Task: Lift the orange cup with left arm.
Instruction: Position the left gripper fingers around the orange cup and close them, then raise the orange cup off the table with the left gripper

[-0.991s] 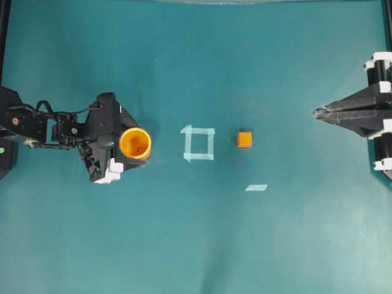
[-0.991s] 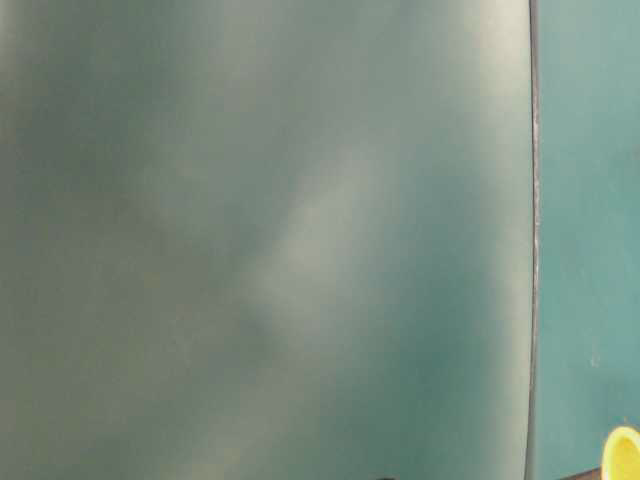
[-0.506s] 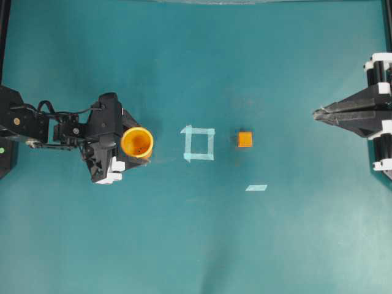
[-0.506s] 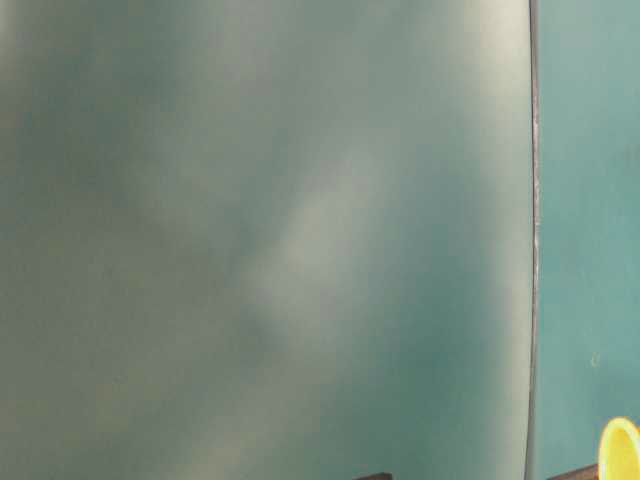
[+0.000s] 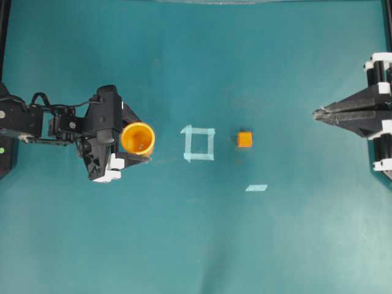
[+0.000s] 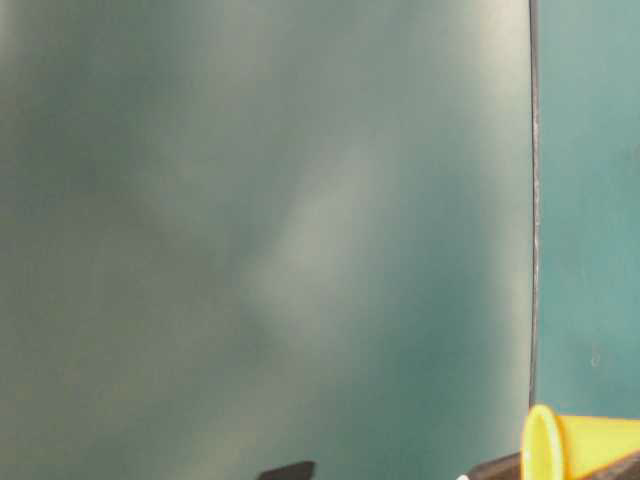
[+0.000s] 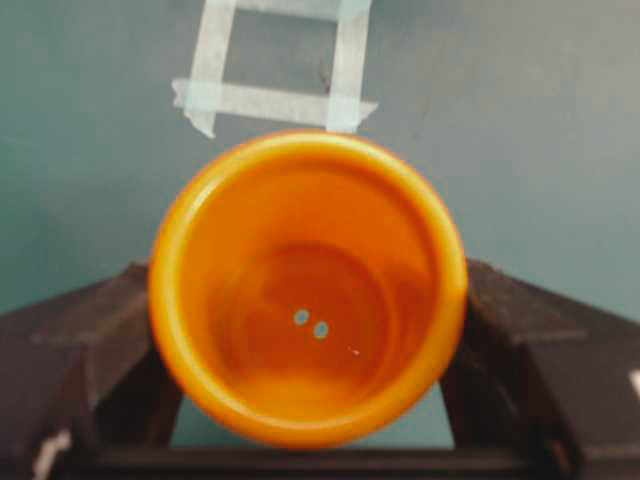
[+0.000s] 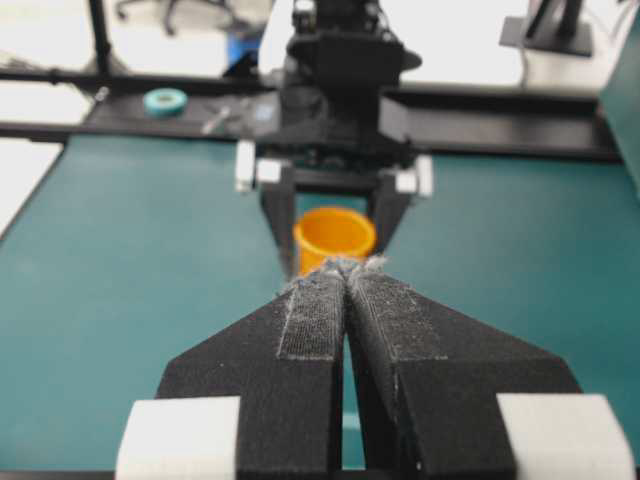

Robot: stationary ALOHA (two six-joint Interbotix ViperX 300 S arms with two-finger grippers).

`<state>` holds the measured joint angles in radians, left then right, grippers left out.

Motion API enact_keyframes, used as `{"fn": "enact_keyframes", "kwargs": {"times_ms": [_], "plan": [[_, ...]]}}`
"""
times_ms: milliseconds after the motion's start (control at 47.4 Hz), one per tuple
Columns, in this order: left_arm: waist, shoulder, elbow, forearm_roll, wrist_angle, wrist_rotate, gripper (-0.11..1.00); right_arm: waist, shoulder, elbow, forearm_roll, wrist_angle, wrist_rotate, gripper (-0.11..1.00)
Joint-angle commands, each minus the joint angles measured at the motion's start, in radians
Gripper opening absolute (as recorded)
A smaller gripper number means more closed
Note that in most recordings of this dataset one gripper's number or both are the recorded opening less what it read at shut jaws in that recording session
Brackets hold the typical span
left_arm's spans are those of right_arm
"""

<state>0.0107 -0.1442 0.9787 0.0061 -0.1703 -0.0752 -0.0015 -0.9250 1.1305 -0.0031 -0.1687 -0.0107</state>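
Observation:
The orange cup (image 5: 138,138) sits between the two black fingers of my left gripper (image 5: 136,139), which is shut on its sides at the left of the table. In the left wrist view I look straight into the cup (image 7: 308,290), a finger (image 7: 90,340) pressed against each flank. The table-level view catches the cup (image 6: 580,445) at its bottom right corner, with its rim turned left. My right gripper (image 5: 315,113) hovers at the far right, shut and empty, pointing at the cup (image 8: 335,232) across the table.
A pale tape square (image 5: 198,143) lies just right of the cup, and a small orange cube (image 5: 244,139) sits beyond it. A short tape strip (image 5: 256,187) lies nearer the front. Black frame rails run along both side edges.
The left gripper closed in on the cup and has risen with it. The cup shows larger and higher in the table-level view. The right arm has not moved.

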Motion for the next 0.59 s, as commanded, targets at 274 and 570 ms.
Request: {"fn": "enact_keyframes", "kwargs": {"times_ms": [274,570], "plan": [[-0.003,-0.169,-0.074,0.009,0.143,0.021,0.69,-0.002,0.003,-0.025,-0.002,0.002,0.000,0.00],[-0.003,-0.301,-0.092,0.009,0.265,0.034,0.69,0.000,0.003,-0.026,-0.002,0.005,0.000,0.00]]}}
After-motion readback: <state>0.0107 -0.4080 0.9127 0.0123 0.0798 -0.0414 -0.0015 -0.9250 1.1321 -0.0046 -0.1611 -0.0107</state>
